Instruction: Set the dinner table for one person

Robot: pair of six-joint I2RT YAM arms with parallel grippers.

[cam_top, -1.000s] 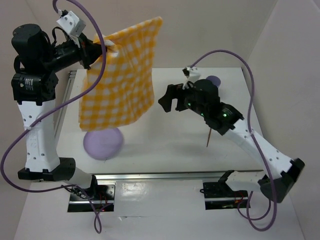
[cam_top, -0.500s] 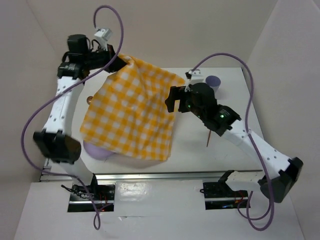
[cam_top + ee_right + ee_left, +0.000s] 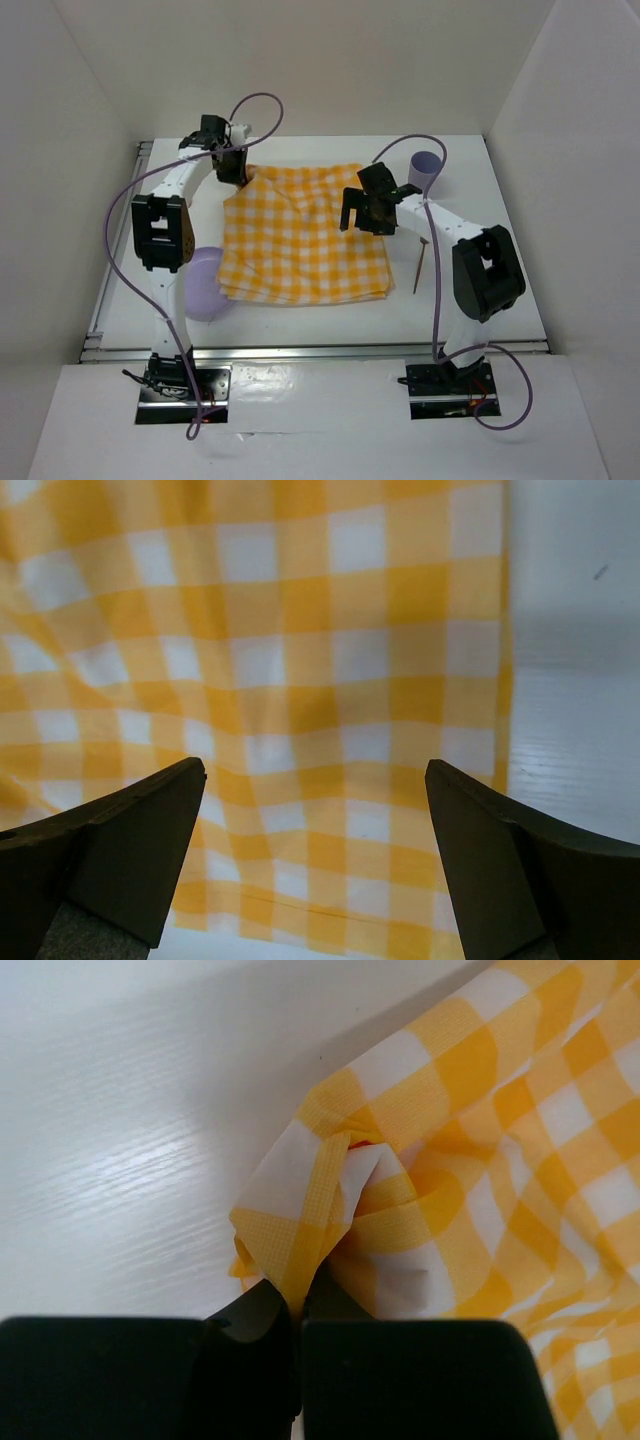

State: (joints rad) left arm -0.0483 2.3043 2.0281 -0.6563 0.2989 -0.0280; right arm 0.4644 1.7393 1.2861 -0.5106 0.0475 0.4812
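Across the middle of the white desk point(image 3: 480, 300) lies a yellow-and-white checked cloth point(image 3: 300, 235), spread nearly flat with a few ripples. Its near edge shows doubled layers. At the cloth's far left corner the left claw point(image 3: 298, 1310) is clenched on a bunched fold of fabric, and the pinched corner puckers up from the desk. The right claw point(image 3: 315, 770) hangs over the cloth's right part, its fingers spread wide with nothing between them. The cloth's right edge and bare desk show beneath it. A lavender dish point(image 3: 200, 285) sits at the cloth's near left corner, partly covered by the fabric. A purple cup point(image 3: 427, 165) stands upright toward the far right, apart from the cloth. A thin brown stick point(image 3: 421, 265), possibly a chopstick though too small to tell, lies just right of the cloth.
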